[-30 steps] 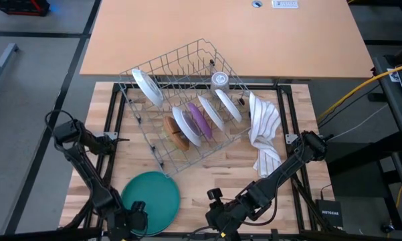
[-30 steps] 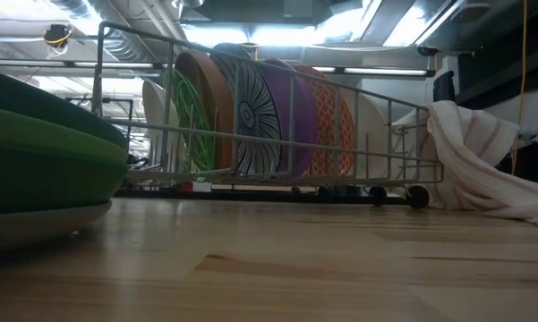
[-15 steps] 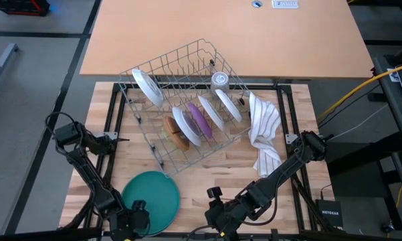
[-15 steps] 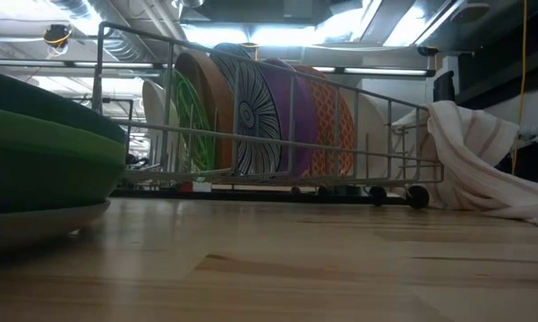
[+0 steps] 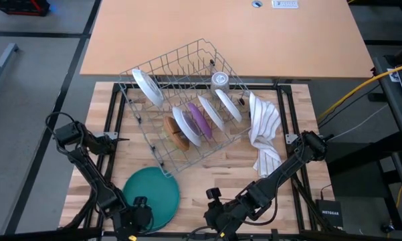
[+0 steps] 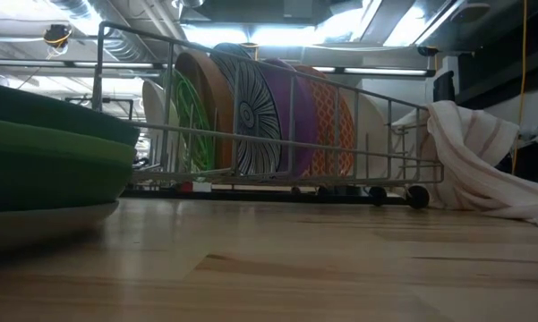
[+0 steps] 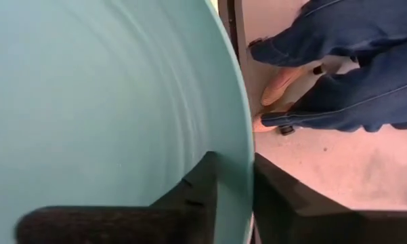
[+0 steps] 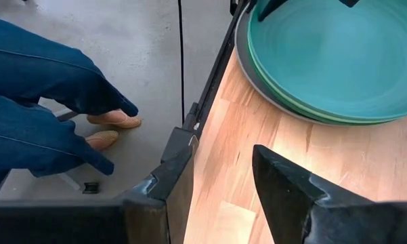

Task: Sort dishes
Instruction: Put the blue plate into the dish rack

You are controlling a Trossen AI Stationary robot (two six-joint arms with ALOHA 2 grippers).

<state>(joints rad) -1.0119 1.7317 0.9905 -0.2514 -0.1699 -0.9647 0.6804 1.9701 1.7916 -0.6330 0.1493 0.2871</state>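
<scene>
My left end effector (image 7: 231,186) clamps the round teal plate's (image 5: 151,193) rim; lift level off the counter-corner stack.

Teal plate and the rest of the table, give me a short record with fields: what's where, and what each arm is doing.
teal plate: tops a stack at the table's near left corner
left gripper: jaws straddle the teal plate's rim
right gripper: near edge, jaws open, empty
wire rack: mid-table, plates standing on edge
striped cloth: right of the rack
</scene>
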